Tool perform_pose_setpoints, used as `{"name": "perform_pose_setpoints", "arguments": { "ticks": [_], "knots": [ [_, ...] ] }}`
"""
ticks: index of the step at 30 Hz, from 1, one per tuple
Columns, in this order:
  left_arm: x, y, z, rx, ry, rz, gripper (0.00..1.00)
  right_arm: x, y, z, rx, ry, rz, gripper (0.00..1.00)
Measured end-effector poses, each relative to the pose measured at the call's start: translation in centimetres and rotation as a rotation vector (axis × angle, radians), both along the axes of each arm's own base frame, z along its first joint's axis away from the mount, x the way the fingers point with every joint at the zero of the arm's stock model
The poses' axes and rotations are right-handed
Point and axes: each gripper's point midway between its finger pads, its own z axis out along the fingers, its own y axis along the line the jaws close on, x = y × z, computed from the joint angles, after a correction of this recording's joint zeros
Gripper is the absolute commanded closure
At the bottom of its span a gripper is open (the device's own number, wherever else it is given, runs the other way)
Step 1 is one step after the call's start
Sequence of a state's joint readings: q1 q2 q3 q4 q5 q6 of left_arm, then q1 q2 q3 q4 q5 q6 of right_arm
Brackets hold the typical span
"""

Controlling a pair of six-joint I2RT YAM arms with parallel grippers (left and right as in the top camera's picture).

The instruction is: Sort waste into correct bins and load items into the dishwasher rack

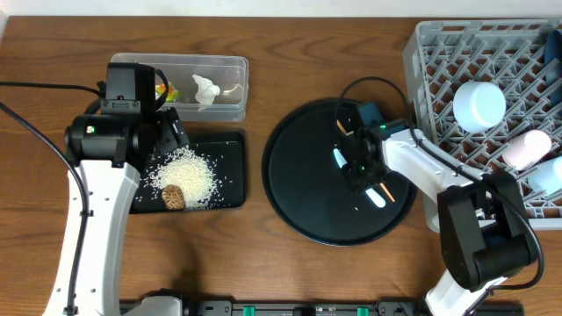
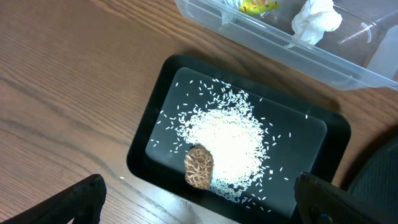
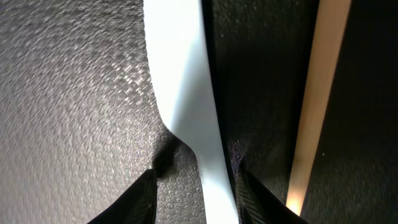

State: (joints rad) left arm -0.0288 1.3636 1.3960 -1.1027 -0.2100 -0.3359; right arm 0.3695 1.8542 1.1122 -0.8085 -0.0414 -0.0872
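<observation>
Black and round, the big tray (image 1: 303, 211) sits mid-table. Your right gripper (image 1: 358, 168) is down on it, jaws parted astride a white utensil handle (image 3: 186, 93), with the wooden stick (image 3: 314, 93) just beside. Left of that tray, your left gripper (image 1: 169, 133) hangs spread and empty over the shallow black tray (image 2: 155, 112), which holds rice (image 2: 230, 143) and a brown lump (image 2: 199, 167). Just beyond that shallow tray's far edge, the clear tub (image 1: 233, 66) holds the wrapper (image 2: 256, 6) and tissue (image 2: 316, 22). Right of the round tray, the grey rack (image 1: 439, 61) carries the bowl (image 1: 479, 104), pink cup (image 1: 527, 147) and light-blue cup (image 1: 549, 175).
</observation>
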Motion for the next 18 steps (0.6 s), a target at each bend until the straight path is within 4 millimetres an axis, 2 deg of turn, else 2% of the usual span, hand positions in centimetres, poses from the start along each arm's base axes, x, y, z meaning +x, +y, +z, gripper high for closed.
{"name": "perform_pose_setpoints", "arguments": {
  "ticks": [5, 8, 13, 18],
  "knots": [
    [0.00, 0.00, 0.00, 0.000, 0.000, 0.000, 0.02, -0.14, -0.13, -0.06, -0.048, -0.012, -0.001, 0.68],
    [0.00, 0.00, 0.00, 0.000, 0.000, 0.000, 0.02, -0.27, 0.13, -0.06, -0.062, -0.018, 0.010, 0.78],
    [0.00, 0.00, 0.00, 0.000, 0.000, 0.000, 0.02, -0.49, 0.59, -0.05, -0.069, -0.021, 0.021, 0.85],
    [0.00, 0.00, 0.00, 0.000, 0.000, 0.000, 0.02, -0.54, 0.65, -0.05, -0.072, -0.021, 0.019, 0.99]
  ]
}}
